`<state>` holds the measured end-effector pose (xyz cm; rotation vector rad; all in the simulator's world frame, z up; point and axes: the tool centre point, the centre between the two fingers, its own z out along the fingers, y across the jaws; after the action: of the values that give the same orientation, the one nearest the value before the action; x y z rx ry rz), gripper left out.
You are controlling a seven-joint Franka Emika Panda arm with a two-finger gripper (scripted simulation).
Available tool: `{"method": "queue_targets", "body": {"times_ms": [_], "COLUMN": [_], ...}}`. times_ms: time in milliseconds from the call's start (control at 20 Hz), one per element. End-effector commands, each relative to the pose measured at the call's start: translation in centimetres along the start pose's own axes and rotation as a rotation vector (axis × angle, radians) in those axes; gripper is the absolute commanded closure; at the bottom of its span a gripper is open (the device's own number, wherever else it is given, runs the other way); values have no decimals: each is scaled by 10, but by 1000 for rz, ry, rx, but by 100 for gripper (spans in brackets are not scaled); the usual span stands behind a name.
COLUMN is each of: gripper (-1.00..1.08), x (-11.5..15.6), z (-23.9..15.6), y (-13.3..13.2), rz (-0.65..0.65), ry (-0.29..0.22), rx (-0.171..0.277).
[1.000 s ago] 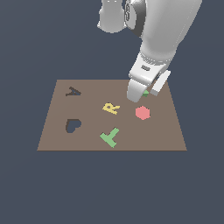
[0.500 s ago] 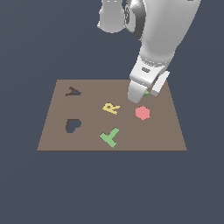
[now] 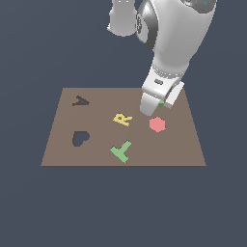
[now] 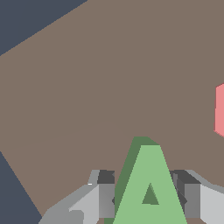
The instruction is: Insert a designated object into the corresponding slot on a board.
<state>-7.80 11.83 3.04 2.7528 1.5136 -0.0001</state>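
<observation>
The designated object, a flat green letter A [image 4: 151,175], is held above the brown board [image 3: 183,144] between my gripper's [image 4: 146,197] two fingers, which press against its sides. In the exterior view the gripper [image 3: 151,110] stands low over the board's far right part, and only a green speck [image 3: 161,102] of the piece shows behind it. The slot, a dark A-shaped cutout [image 3: 81,101], is in the board's far corner on the exterior view's left, well apart from the gripper.
A yellow R [image 3: 123,118] lies near the board's middle. A red hexagon [image 3: 157,124] sits just in front of the gripper and shows at the wrist picture's edge [image 4: 220,109]. A green T [image 3: 121,151] and a dark heart cutout [image 3: 79,138] are nearer the front.
</observation>
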Motion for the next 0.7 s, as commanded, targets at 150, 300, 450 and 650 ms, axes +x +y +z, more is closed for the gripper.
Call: {"method": "queue_targets", "body": {"times_ms": [150,300,450,650], "gripper": [108,108,108,108], "x": [0,0,-1,-8], "z": [0,0,0,0], "y": [0,0,0,3], "rz": [0,0,-1,-11], "ry": [0,0,0,0], "rx": [0,-1,0,0]}}
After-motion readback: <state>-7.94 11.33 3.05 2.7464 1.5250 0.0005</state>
